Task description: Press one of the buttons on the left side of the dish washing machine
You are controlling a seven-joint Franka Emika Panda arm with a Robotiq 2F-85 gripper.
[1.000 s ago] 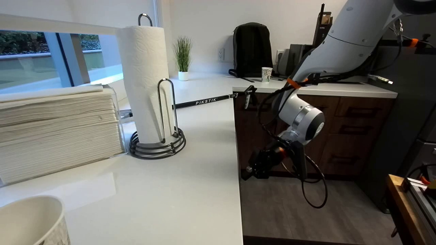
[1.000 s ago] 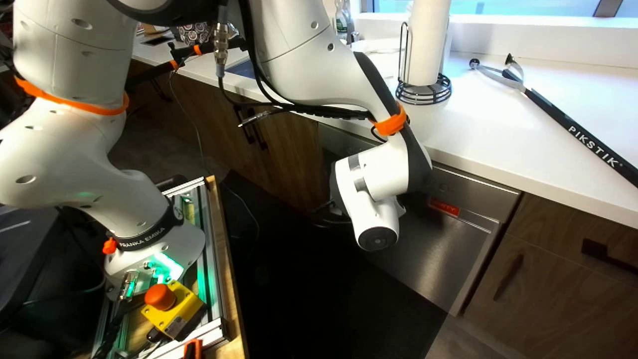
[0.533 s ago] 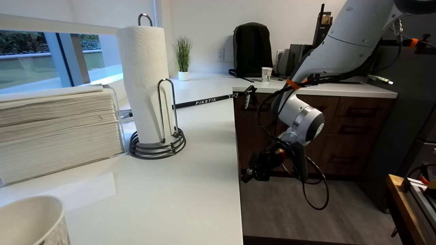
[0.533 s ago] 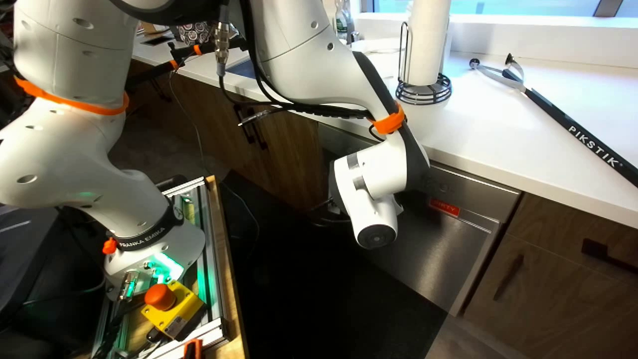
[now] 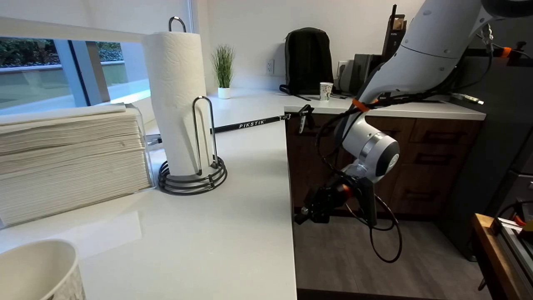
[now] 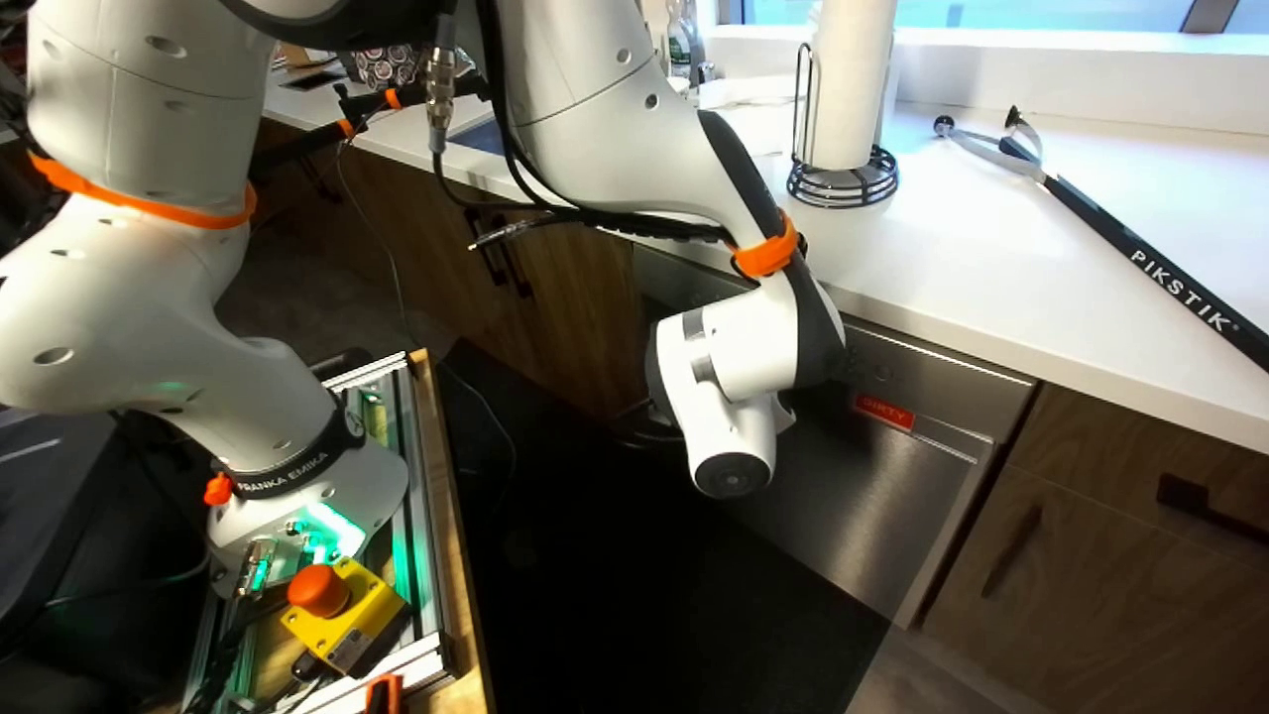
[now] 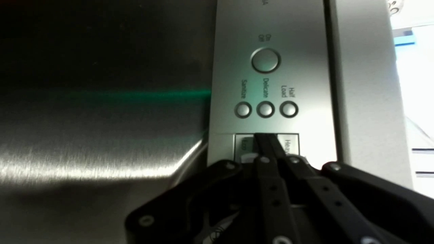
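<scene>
The stainless-steel dishwasher (image 6: pixel 872 496) stands under the white counter in an exterior view, its front partly hidden by the arm. In the wrist view its silver control panel (image 7: pixel 271 20) has a large round On/Off button (image 7: pixel 265 60). Below it are three small round buttons: Sanitize (image 7: pixel 243 109), Delicate (image 7: pixel 265 109) and Half Load (image 7: pixel 289 109). My gripper (image 7: pixel 266 135) is shut and empty. Its tips overlap the display window (image 7: pixel 243 144), below the Delicate button; contact cannot be told. My gripper shows beside the counter edge in an exterior view (image 5: pixel 300 216) and is hidden behind the wrist in another.
The white counter (image 5: pixel 233 233) overhangs the panel closely. A paper towel roll (image 5: pixel 179 104), a stack of napkins (image 5: pixel 70 166), a black grabber stick (image 5: pixel 252 124) and a cup (image 5: pixel 37 271) are on it. A red DIRTY label (image 6: pixel 883 412) is on the dishwasher. A cable loop (image 5: pixel 397 246) hangs from the wrist.
The arm's wrist has shifted slightly, a little left in one exterior view and a little right in another. My gripper's tips have barely moved, slightly lower beside the counter edge.
</scene>
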